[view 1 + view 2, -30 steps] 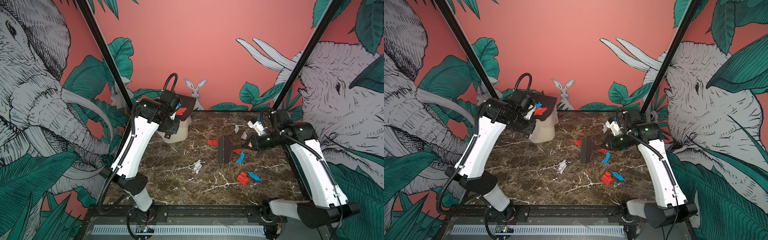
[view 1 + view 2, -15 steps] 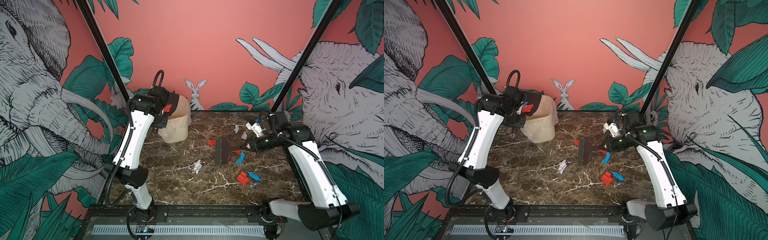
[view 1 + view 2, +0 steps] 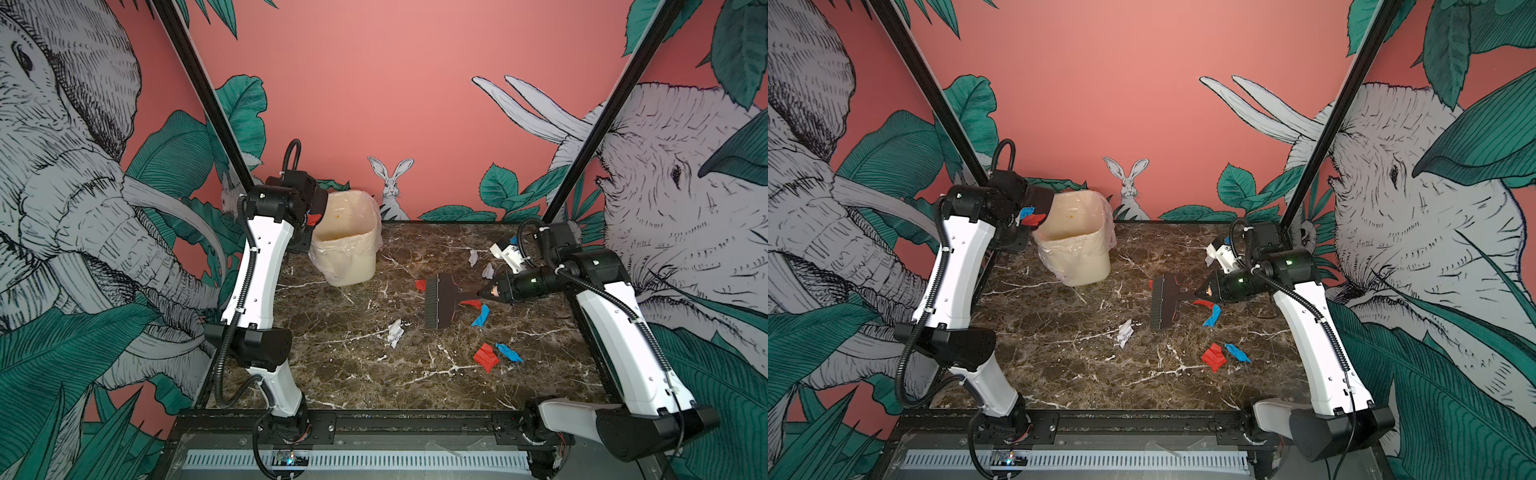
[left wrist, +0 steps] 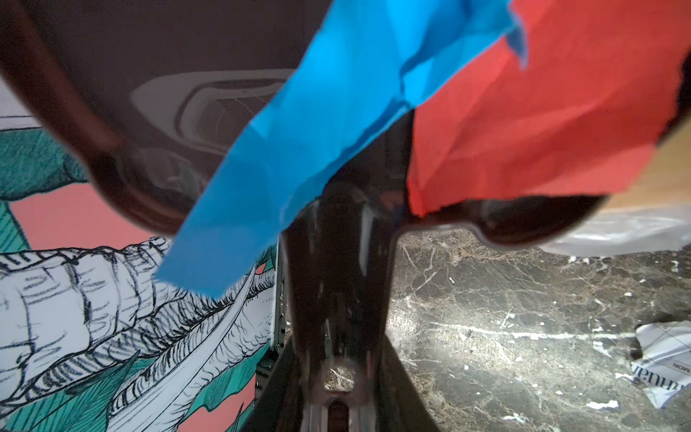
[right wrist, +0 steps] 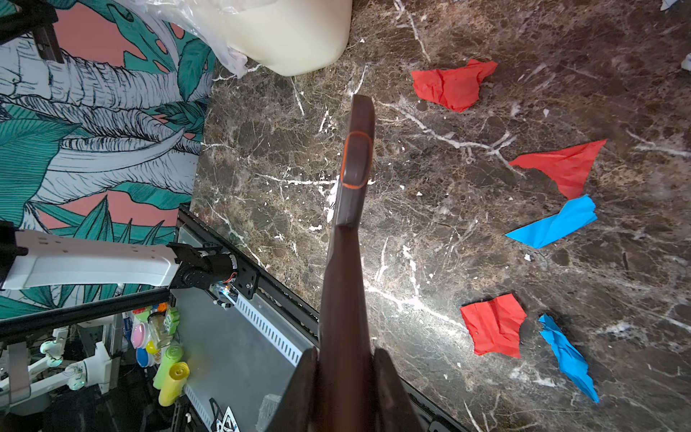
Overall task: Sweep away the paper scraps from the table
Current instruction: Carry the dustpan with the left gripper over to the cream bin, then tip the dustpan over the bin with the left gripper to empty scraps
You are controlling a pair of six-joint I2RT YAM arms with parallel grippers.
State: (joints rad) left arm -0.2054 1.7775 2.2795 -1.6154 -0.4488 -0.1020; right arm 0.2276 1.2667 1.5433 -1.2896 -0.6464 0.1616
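Paper scraps (image 3: 485, 356) lay scattered over the right half of the table (image 3: 332, 374). Red, blue and white bits lay around the hand brush (image 3: 440, 301), and a white scrap (image 3: 395, 332) lay nearer the middle. A blue scrap (image 4: 299, 131) and a red scrap (image 4: 523, 112) sat on the dustpan (image 3: 1040, 200), which was tipped at the rim of the lined bin (image 3: 353, 266). Left gripper (image 4: 338, 396) was clamped narrowly on the dustpan handle. Right gripper (image 3: 492, 293) was closed tight on the brush handle.
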